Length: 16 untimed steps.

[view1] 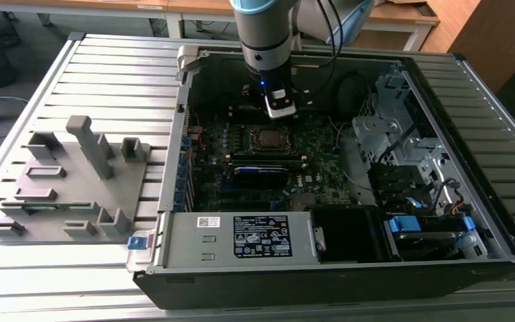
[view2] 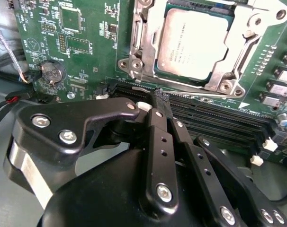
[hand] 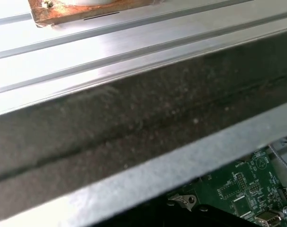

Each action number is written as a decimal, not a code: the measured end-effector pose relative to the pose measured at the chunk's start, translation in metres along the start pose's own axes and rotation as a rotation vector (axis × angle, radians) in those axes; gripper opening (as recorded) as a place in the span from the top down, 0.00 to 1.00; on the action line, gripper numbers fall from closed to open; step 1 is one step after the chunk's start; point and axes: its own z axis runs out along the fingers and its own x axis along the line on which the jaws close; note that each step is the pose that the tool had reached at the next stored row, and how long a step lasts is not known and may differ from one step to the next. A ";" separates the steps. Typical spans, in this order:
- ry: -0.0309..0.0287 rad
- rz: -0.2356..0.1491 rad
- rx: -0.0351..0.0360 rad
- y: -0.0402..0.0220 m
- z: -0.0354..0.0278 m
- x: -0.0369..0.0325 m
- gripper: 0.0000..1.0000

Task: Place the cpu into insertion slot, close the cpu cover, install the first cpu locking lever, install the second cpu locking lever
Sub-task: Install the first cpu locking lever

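My gripper (view1: pixel 279 109) hung just above the centre of the exterior view, fingers drawn narrow, holding nothing. The cpu (view2: pixel 193 42) sat in the insertion slot (view1: pixel 267 137) under the cpu cover (view2: pixel 148 45), just below my fingertips in that frame.

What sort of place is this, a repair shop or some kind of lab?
Probably a robotics lab or test bench: a robot arm reaches into an open computer case lying on a slatted metal table, with wooden desks behind.
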 end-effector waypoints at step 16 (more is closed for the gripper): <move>-0.0140 -0.002 -0.0057 -0.0046 0.0010 -0.0014 0.89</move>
